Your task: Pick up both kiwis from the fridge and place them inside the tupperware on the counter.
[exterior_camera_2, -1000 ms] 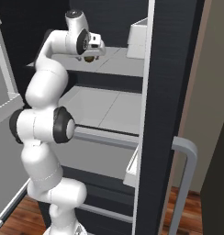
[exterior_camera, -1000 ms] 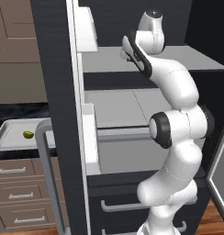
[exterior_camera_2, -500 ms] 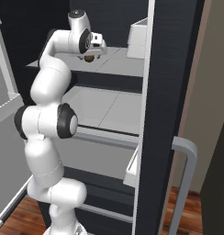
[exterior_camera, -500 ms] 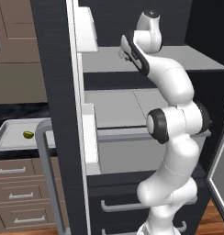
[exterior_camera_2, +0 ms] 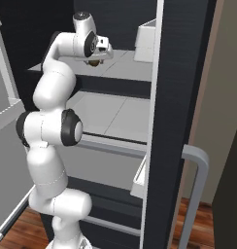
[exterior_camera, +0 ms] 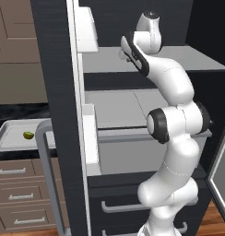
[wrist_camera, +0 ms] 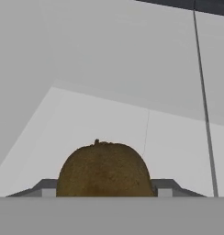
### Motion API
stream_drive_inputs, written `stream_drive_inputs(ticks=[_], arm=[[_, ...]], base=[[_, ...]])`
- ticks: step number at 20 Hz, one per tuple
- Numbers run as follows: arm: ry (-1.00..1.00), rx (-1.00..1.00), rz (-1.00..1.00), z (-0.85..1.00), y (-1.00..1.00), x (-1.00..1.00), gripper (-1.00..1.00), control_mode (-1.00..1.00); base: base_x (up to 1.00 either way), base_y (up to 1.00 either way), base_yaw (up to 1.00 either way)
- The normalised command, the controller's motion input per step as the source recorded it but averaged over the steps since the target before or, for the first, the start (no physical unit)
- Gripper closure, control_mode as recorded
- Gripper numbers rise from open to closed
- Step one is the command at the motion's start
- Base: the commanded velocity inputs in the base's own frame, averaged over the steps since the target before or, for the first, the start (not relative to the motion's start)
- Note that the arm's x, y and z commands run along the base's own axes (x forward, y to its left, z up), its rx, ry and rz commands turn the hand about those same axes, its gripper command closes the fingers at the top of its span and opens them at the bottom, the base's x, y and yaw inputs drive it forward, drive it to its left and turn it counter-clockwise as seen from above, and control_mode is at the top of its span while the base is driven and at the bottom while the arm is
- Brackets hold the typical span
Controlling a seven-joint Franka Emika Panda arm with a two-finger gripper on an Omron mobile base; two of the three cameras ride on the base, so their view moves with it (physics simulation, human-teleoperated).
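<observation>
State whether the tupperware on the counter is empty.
Not empty: the left base view shows the yellow-green kiwi lying inside the white tupperware.

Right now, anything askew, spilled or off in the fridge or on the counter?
Nothing stands out. The brown kiwi sits between the gripper fingertips on the fridge's upper shelf. The green kiwi lies inside the tupperware on the counter. No spills or damage visible.

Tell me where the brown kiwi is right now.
The brown kiwi sits on the fridge's upper shelf, between the pincer fingertips in the hand view.
</observation>
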Motion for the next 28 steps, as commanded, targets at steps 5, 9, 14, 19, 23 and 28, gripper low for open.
stream_drive_inputs(ticks=[5,9,14,19,23,28], arm=[[0.0,0.0,0.0,-0.22,0.0,0.0,1.0,-1.0],[0.0,0.0,0.0,-0.08,0.0,-0.23,1.0,-1.0],[-0.12,0.0,-0.08,0.0,0.0,-0.66,1.0,-1.0],[-0.2,0.0,-0.03,0.0,-0.03,-0.82,1.0,-1.0],[-0.34,0.0,-0.01,0.0,-0.06,-0.97,1.0,-1.0],[-0.21,0.1,-0.01,0.0,-0.07,-1.0,1.0,-1.0]], base=[[0.0,0.0,0.0],[0.0,0.0,0.0],[0.0,0.0,0.0],[0.0,0.0,0.0],[0.0,0.0,0.0],[0.0,0.0,0.0]])
